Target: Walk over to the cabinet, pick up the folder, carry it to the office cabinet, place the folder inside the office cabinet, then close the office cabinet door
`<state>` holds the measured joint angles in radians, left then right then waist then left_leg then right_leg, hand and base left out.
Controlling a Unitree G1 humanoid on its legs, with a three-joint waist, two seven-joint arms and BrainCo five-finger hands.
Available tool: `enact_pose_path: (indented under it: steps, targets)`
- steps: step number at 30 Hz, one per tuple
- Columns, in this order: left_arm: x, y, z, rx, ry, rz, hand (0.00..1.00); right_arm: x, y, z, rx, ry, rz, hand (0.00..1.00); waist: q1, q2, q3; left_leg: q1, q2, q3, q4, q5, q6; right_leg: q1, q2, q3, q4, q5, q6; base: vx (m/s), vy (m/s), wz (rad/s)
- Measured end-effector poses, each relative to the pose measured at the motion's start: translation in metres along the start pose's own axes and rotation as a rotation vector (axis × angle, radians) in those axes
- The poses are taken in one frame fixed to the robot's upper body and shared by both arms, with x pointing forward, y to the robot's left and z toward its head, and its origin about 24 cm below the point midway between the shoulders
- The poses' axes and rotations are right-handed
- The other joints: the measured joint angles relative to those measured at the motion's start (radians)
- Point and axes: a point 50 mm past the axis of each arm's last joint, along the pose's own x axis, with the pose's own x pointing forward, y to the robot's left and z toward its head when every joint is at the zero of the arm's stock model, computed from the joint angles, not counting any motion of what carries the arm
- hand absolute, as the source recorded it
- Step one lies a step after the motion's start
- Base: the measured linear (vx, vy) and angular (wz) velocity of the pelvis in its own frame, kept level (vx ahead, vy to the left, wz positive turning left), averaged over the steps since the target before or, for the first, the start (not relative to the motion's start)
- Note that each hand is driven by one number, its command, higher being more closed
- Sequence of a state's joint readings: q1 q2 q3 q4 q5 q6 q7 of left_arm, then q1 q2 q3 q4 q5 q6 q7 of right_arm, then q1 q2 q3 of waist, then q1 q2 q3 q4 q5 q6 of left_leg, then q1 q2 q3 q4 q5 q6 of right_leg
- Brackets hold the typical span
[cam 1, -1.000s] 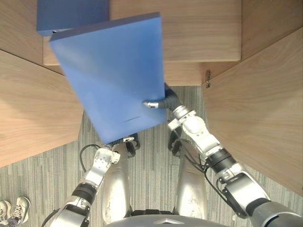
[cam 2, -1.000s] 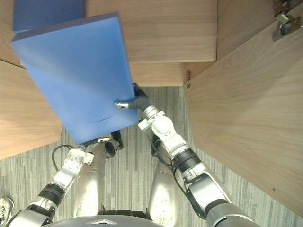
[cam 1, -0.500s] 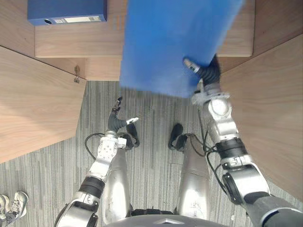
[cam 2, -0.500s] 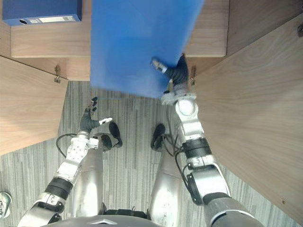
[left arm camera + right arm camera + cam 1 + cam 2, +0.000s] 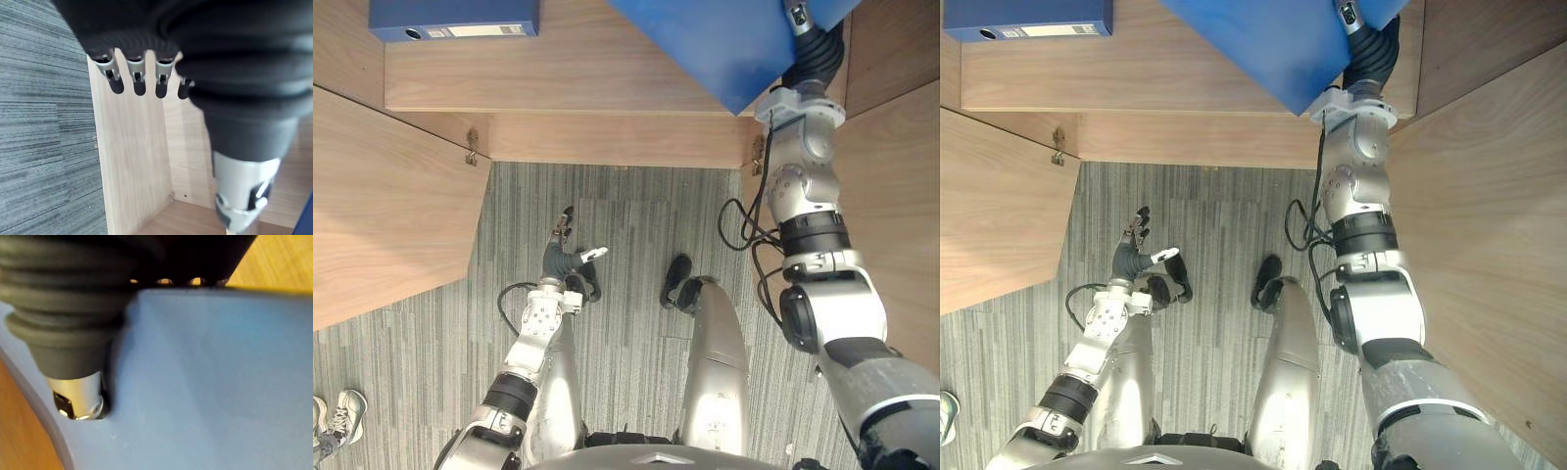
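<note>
Right hand [image 5: 815, 51] first: its fingers [image 5: 164, 282] go over the far edge of the folder [image 5: 205, 382], with just their bases peeking out from the dark cover. The thumb [image 5: 78, 399] is pressed flat on the blue face, so that's a solid pinch.

From the head cam the folder sits way up in the top right, tilted, over the cabinet shelf [image 5: 607, 83]. Its lower corner overlaps the shelf's front edge near the right door [image 5: 901, 215]. Can't tell if it's touching the shelf or just held above it.

Half a second ago it was lower and more central, covering the front edge of the shelf, and a second ago it was over on the left side. So it has swung up and right, and the right arm is stretched out a lot further now.

Left hand [image 5: 558, 262] hangs low over the carpet [image 5: 636, 215], fingers [image 5: 138, 78] straight and loosely spread, holding nothing. A second ago it was tucked under the folder's lower edge; since half a second ago it has barely budged. Its wrist cam looks past the fingers at the left door [image 5: 132, 166].

The dark blue binder [image 5: 450, 18] lies at the shelf's left end, same spot as half a second ago.
</note>
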<state>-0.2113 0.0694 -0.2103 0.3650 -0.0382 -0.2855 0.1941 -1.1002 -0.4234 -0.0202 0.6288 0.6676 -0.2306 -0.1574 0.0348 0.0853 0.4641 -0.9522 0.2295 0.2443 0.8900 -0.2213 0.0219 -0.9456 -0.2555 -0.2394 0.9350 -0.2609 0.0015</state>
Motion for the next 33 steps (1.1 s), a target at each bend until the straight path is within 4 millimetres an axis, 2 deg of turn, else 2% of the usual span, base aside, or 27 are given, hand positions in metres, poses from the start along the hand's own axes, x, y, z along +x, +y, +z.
enact_pose_path:
  steps: [8, 12, 18, 27, 33]
  targets:
    - [-0.003, -0.014, -0.001, -0.018, 0.009, -0.042, 0.0, 0.03, 0.017, 0.019, -0.012, 0.031, -0.032, 1.0, -0.007, 0.0, -0.001, -0.006, 0.018, 0.049, -0.009, 0.007, 0.011, -0.003, -0.027, -0.019, -0.001, 0.0, 0.0, -0.03, -0.047, 0.09]
    - [-0.004, -0.017, -0.002, -0.022, 0.011, -0.042, 0.0, 0.039, 0.025, 0.021, -0.032, 0.065, -0.044, 1.0, -0.005, 0.001, -0.002, -0.006, 0.025, 0.085, -0.023, 0.015, 0.025, -0.013, -0.039, -0.019, -0.003, 0.002, 0.002, -0.03, -0.046, 0.08]
    - [-0.004, -0.021, -0.002, -0.031, 0.014, -0.051, 0.0, 0.04, 0.028, 0.011, -0.125, 0.132, -0.056, 1.0, -0.007, 0.002, -0.003, -0.006, 0.026, 0.098, -0.038, 0.019, 0.029, -0.018, -0.041, -0.019, -0.015, 0.007, 0.003, -0.03, -0.051, 0.01]
    - [-0.006, -0.029, -0.002, -0.034, 0.027, -0.054, 0.0, 0.04, 0.025, 0.003, -0.173, 0.177, -0.114, 1.0, -0.002, 0.005, -0.005, -0.007, 0.023, 0.108, -0.068, 0.038, 0.026, -0.029, -0.039, -0.022, -0.029, 0.011, -0.002, -0.03, -0.055, 0.01]
    - [-0.006, -0.032, -0.002, -0.043, 0.035, -0.045, 0.0, 0.039, 0.021, -0.002, -0.124, 0.216, -0.142, 1.0, -0.003, 0.009, -0.007, -0.011, 0.023, 0.106, -0.074, 0.042, 0.024, -0.03, -0.037, -0.026, -0.033, 0.012, -0.003, -0.04, -0.059, 0.01]
